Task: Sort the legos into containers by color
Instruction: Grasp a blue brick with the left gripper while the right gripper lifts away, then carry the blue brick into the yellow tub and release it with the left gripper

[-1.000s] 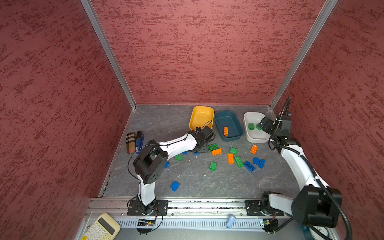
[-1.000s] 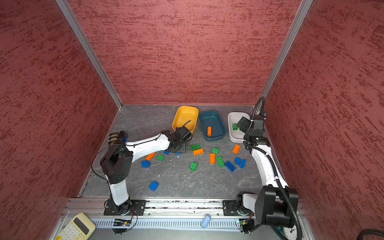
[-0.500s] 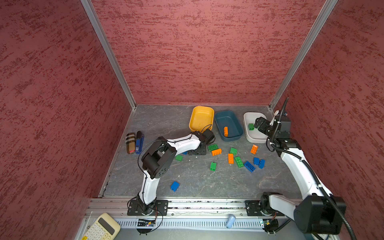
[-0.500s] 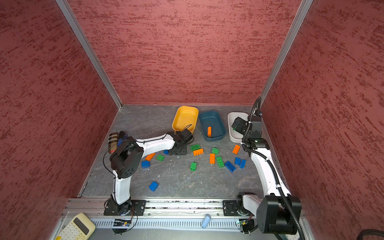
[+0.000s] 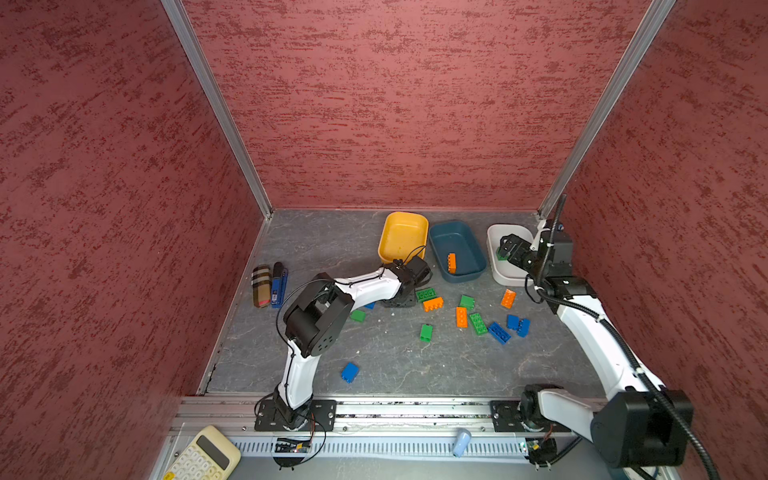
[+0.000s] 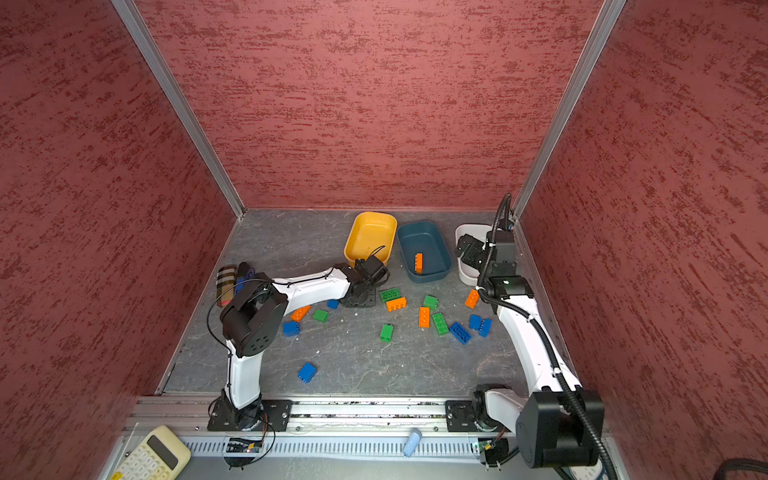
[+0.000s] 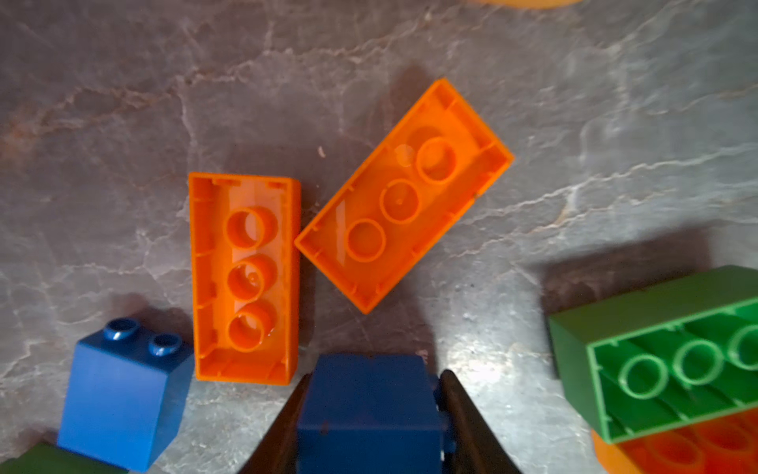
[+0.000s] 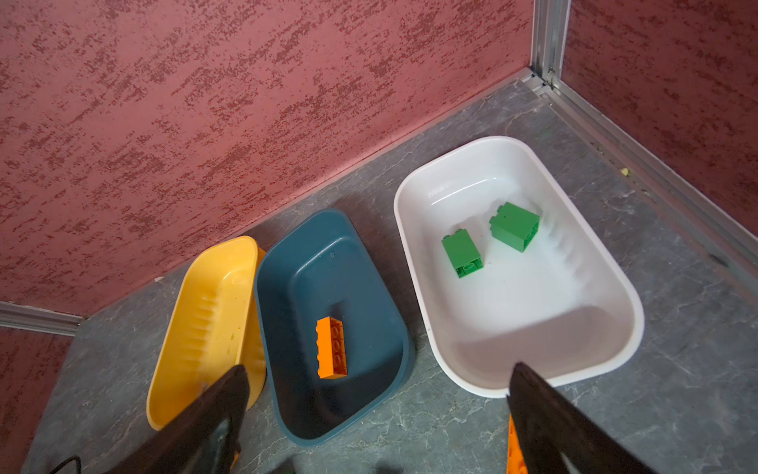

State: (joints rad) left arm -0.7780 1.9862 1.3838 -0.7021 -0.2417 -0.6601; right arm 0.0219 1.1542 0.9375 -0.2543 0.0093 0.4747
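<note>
Yellow tub (image 8: 205,328), teal tub (image 8: 328,279) and white tub (image 8: 533,320) sit in a row by the back wall. Teal's got one orange brick (image 8: 331,349), white two green bricks (image 8: 462,253). Loose legos (image 5: 478,323) are scattered in front, and one blue brick (image 7: 369,418) is pinched in the left gripper (image 7: 376,375).

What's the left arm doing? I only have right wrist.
Observer: The left gripper is low over the table, jaws against both sides of a blue brick.
Operator: Strays left?
Observer: More than a dozen loose bricks, in all three colours, lie in front of the tubs.
Operator: Any clutter?
Observer: A calculator sits outside the front rail.
</note>
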